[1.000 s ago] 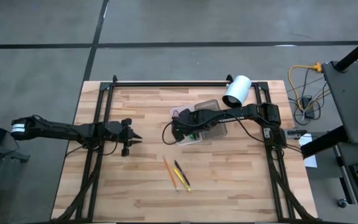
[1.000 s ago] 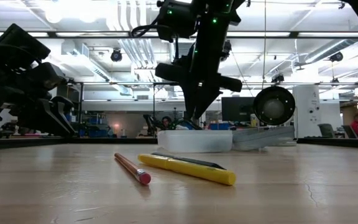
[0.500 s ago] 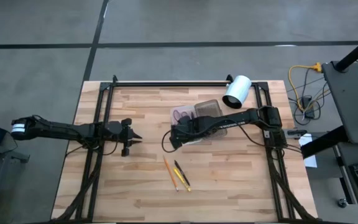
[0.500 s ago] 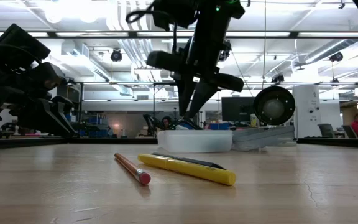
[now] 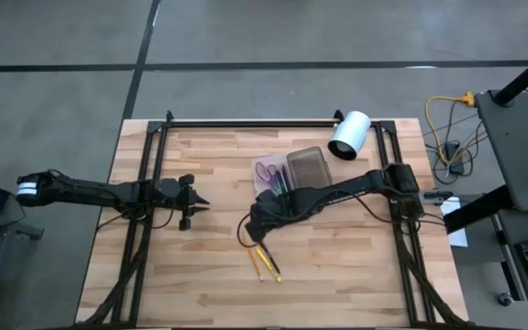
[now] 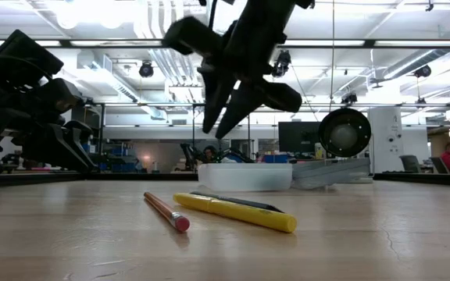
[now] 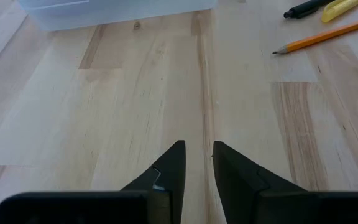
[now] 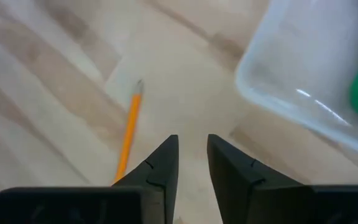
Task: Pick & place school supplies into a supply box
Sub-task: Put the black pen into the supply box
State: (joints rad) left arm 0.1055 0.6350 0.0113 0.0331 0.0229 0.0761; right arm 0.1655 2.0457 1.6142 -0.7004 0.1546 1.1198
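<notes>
Probably a lab: exposed ceiling ducts (image 6: 158,58), strip lights, monitors (image 6: 297,136).

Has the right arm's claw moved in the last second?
Yes. The right gripper has left the supply box and swung out toward the orange pencil on the table.

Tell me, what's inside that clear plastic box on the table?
Inside the box, purple-handled scissors lie beside a green pen and a dark one. The right tool and its arm cover the box's near edge, so anything there is hidden.
</notes>
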